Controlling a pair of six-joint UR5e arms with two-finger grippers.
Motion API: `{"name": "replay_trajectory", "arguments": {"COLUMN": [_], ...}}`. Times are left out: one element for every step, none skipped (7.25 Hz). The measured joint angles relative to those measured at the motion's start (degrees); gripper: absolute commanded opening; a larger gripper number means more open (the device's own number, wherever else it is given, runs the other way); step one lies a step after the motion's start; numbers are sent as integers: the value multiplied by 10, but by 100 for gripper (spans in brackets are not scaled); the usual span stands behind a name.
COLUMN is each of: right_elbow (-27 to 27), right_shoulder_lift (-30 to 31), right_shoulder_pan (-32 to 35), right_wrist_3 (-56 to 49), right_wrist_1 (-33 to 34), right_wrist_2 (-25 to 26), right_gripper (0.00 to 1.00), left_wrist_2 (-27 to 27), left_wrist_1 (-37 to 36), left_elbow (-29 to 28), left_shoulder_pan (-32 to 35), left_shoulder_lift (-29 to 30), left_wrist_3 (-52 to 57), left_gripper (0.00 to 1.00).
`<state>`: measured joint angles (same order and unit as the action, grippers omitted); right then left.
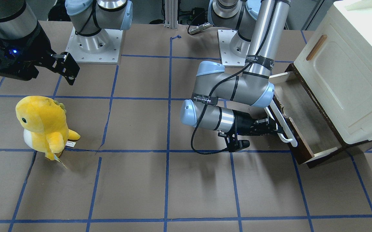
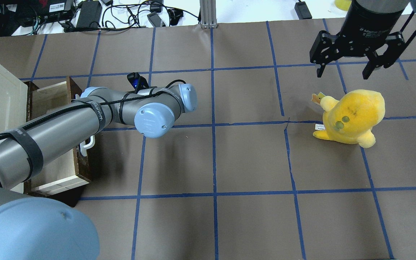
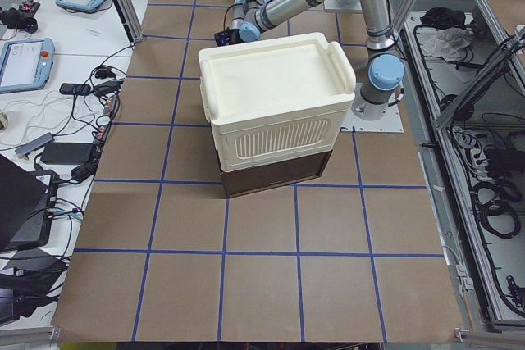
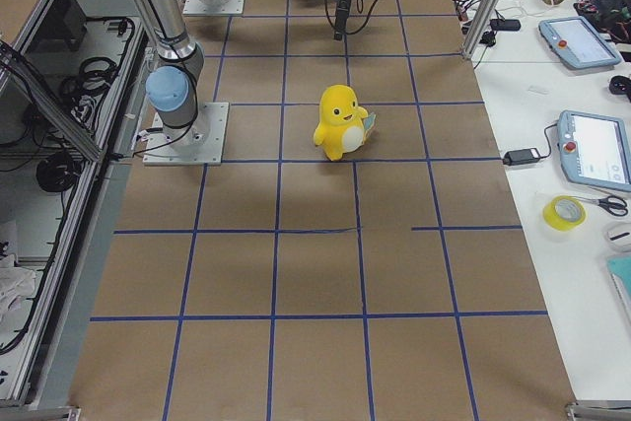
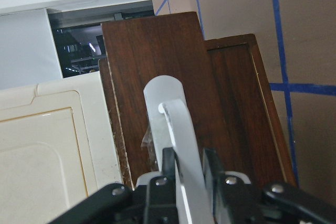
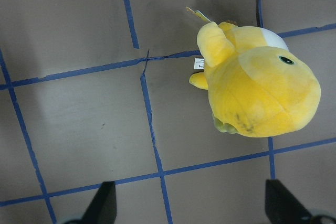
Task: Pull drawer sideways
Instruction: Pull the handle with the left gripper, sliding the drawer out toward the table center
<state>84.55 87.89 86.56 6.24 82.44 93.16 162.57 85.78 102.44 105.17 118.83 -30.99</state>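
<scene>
Drawer [image 1: 305, 119]: partly out beneath cabinet [image 1: 344, 74], on counter [image 1: 173, 180]. Left claw [image 1: 277, 129]: clamped on white handle [image 1: 286, 127]. Right claw [image 2: 342, 74]: apart. Risk, we judge: grip slipping along the bar, or the cabinet dragging.

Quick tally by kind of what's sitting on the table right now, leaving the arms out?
Cabinet: 1
Drawer: 1
Plush toy: 1
Total: 3
</scene>
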Motion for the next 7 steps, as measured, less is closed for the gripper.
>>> {"name": "replay_trajectory", "arguments": {"right_elbow": [0, 0, 0, 0, 0, 0, 0], "right_shoulder_lift": [0, 0, 0, 0, 0, 0, 0], "right_shoulder_pan": [0, 0, 0, 0, 0, 0, 0], "right_wrist_3": [0, 0, 0, 0, 0, 0, 0], "right_wrist_1": [0, 0, 0, 0, 0, 0, 0], "right_wrist_2": [0, 0, 0, 0, 0, 0, 0], "right_gripper": [100, 100, 100, 100, 100, 100, 100], "left_wrist_2": [-1, -5, -10, -13, -15, -17, -17], "left_wrist_1": [0, 0, 0, 0, 0, 0, 0], "left_elbow": [-1, -3, -5, -9, -12, -14, -16], "left_shoulder_pan": [1, 2, 2, 4, 6, 8, 11], "left_shoulder_lift": [0, 0, 1, 1, 2, 5, 8], "left_wrist_3": [0, 0, 0, 0, 1, 1, 2], "left_gripper": [0, 0, 0, 0, 0, 0, 42]}}
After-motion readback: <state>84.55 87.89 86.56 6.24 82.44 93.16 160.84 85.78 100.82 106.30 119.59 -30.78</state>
